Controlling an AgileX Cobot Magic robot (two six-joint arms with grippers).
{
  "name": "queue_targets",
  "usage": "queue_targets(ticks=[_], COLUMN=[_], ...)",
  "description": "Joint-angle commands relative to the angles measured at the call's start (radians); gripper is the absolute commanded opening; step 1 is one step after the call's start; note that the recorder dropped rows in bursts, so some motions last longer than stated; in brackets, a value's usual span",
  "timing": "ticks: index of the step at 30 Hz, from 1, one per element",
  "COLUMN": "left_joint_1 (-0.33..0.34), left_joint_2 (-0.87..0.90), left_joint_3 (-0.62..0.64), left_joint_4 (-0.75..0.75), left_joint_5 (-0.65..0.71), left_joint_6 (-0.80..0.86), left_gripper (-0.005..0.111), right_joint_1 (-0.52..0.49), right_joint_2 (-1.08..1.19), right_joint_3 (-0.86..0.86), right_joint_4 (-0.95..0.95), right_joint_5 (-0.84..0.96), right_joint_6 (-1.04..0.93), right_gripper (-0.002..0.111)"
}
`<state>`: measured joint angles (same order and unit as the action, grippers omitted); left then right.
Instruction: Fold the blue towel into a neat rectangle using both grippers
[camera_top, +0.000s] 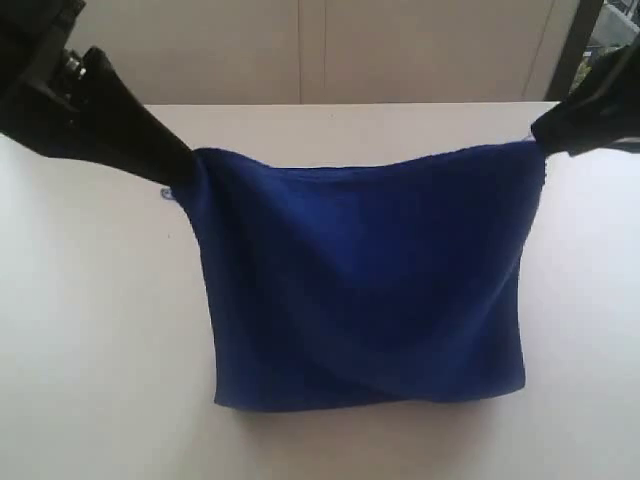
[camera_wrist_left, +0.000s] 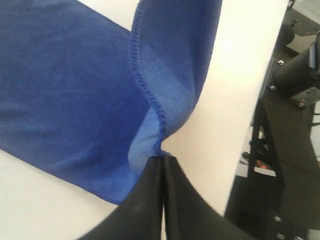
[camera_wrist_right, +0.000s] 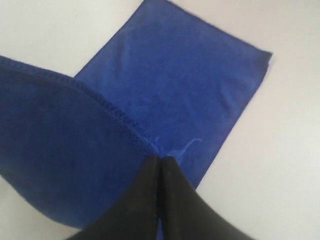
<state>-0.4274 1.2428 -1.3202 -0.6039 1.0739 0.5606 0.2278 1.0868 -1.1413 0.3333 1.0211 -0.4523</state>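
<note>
Both arms are up, and the deep royal-blue microfibre towel (camera_top: 360, 280) hangs between them like a curtain over the plain white table (camera_top: 90, 350). Its upper edge is lifted clear of the table, and its lower part lies flat on the table's surface.

The black left gripper (camera_top: 183, 170) has its jaws pressed tight together on one top corner. The cloth bunches and twists right at the pinch, and the left wrist view shows the stitched hem curling straight into the closed tips. Above the table's other side, the black right gripper (camera_top: 542, 135) is clamped the same way on the opposite top corner.

This looks like soft, light, limp cloth. The top edge sags a little between the two grips, so it won't hold a shape on its own and needs gentle tension from both sides. The pile looks grippy rather than slick, so a corner pinch should hold. The best place to take it is where it is held now — on the hem at the corners, where the stitching gives some body.

One worry is the twisted left corner, which could land crooked when it comes down on the table.
</note>
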Motion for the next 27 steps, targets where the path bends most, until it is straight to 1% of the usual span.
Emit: queue_targets(ticks=[1, 4, 13, 16, 18, 22, 27], left_joint_1=[-0.006, -0.006, -0.006, -0.006, -0.004, -0.004, -0.004], left_joint_2=[-0.006, 0.011, 0.134, 0.138, 0.13, 0.125, 0.129], left_joint_3=[0.004, 0.004, 0.004, 0.004, 0.004, 0.004, 0.004], left_joint_4=[0.006, 0.01, 0.046, 0.078, 0.125, 0.149, 0.149], left_joint_5=[-0.128, -0.181, -0.185, -0.195, -0.207, -0.265, -0.38], left_joint_6=[0.066, 0.066, 0.068, 0.068, 0.068, 0.068, 0.068], left_gripper=[0.0, 0.0, 0.0, 0.0, 0.0, 0.0, 0.0], right_joint_1=[0.001, 0.001, 0.001, 0.001, 0.001, 0.001, 0.001], right_joint_2=[0.008, 0.028, 0.122, 0.112, 0.1, 0.083, 0.093], right_joint_3=[0.024, 0.032, 0.08, 0.08, 0.08, 0.08, 0.08], right_joint_4=[-0.032, -0.04, -0.061, -0.104, -0.109, -0.107, -0.103], right_joint_5=[-0.168, -0.189, -0.238, -0.296, -0.324, -0.366, -0.385], right_joint_6=[0.005, 0.005, -0.023, -0.021, -0.021, -0.021, -0.021], right_gripper=[0.0, 0.0, 0.0, 0.0, 0.0, 0.0, 0.0])
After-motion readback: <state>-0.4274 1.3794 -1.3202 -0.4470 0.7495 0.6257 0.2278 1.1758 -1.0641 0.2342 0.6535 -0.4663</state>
